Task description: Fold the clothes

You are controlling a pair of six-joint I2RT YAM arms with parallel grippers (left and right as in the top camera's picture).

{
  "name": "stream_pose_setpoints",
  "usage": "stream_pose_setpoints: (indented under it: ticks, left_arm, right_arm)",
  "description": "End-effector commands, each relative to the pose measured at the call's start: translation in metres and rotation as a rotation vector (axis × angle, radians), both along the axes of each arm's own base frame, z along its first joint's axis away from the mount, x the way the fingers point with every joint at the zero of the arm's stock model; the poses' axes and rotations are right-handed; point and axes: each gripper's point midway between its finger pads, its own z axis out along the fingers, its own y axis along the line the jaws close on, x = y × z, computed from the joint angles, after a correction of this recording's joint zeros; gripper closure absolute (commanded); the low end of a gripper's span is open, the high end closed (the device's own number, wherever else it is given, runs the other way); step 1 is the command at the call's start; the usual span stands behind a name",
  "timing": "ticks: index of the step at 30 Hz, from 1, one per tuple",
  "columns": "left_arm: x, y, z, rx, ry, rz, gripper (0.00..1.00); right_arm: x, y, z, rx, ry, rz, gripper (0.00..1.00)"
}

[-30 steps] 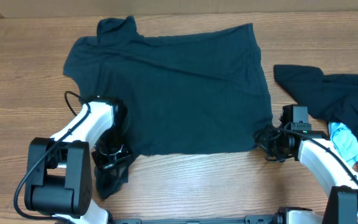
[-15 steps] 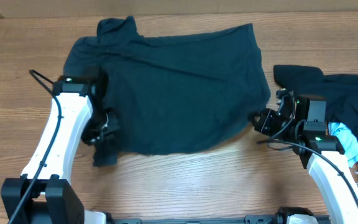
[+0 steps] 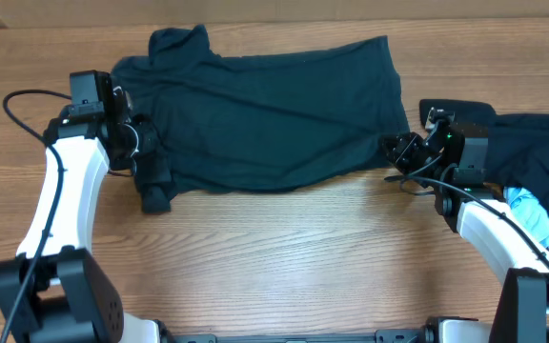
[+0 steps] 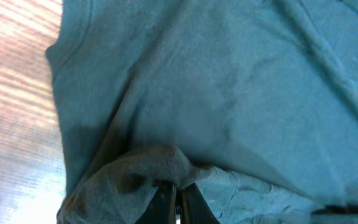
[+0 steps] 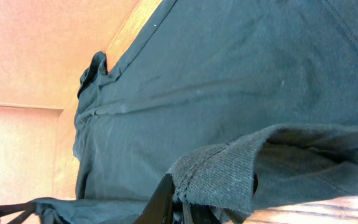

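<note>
Fabric of the dark T-shirt (image 3: 265,105) lies on the desk (image 3: 284,257), its long axis side to side. The left gripper (image 3: 146,159) pinches the near shoulder by the sleeve, and the right gripper (image 3: 395,149) pinches the near hem corner.

Seen from overhead, the tips of the left gripper are buried in bunched folds of the dark T-shirt (image 3: 274,114), so its jaws cannot be made out. In both wrist views the bottom edge cuts the jaws off just below the pinched cloth. At the right, a dark garment (image 3: 532,152) and a light blue garment (image 3: 534,214) run off the frame, the blue one partly under the dark one and the right arm, and the counter (image 4: 5,93) is blurred in the left wrist view.
</note>
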Motion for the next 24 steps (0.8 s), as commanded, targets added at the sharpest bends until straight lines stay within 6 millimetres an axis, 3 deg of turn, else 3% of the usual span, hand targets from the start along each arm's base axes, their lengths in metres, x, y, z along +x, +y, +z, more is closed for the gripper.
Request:
stream_pose_setpoints:
  ticks: [1,4,8,11,14,17,18,19,20,21,24]
  left_arm:
    - [0.012,-0.002,-0.013,0.024,-0.004,-0.073,0.96]
    - [0.016,0.01,-0.015,0.083,-0.008,-0.049,0.96]
    - [0.022,0.015,-0.013,0.099,-0.031,-0.038,0.96]
    - [0.022,0.015,-0.013,0.099,-0.033,-0.037,0.96]
    - [0.022,0.015,-0.013,0.099,-0.031,-0.035,0.96]
    - [0.022,0.015,-0.013,0.099,-0.031,-0.036,0.93]
    - [0.022,0.016,-0.013,0.1,-0.033,-0.035,0.85]
    - [0.022,0.016,-0.013,0.1,-0.034,-0.036,0.79]
    - [0.023,0.016,-0.011,0.102,-0.038,-0.037,0.54]
    - [0.025,0.022,-0.005,0.106,-0.044,-0.03,0.45]
    - [0.023,0.029,0.034,0.126,-0.032,-0.08,0.44]
  right_arm:
    - [0.01,-0.008,0.001,-0.031,-0.016,-0.041,0.96]
    - [0.016,-0.018,0.001,-0.07,-0.032,-0.094,0.96]
    - [0.03,-0.024,0.02,-0.005,-0.085,-0.177,0.96]
    - [0.034,-0.037,0.009,-0.008,-0.048,-0.268,0.96]
    - [0.052,-0.041,0.01,0.071,-0.084,-0.335,0.96]
    - [0.053,-0.042,-0.01,0.089,-0.034,-0.358,0.95]
    - [0.053,-0.042,-0.013,0.078,-0.031,-0.354,0.8]
    - [0.053,-0.042,-0.014,0.046,-0.046,-0.334,0.41]
    - [0.054,-0.041,-0.011,0.008,-0.076,-0.297,0.19]
    - [0.053,-0.039,-0.008,-0.014,-0.101,-0.247,0.01]
    - [0.044,-0.038,0.016,0.02,-0.161,-0.13,0.0]
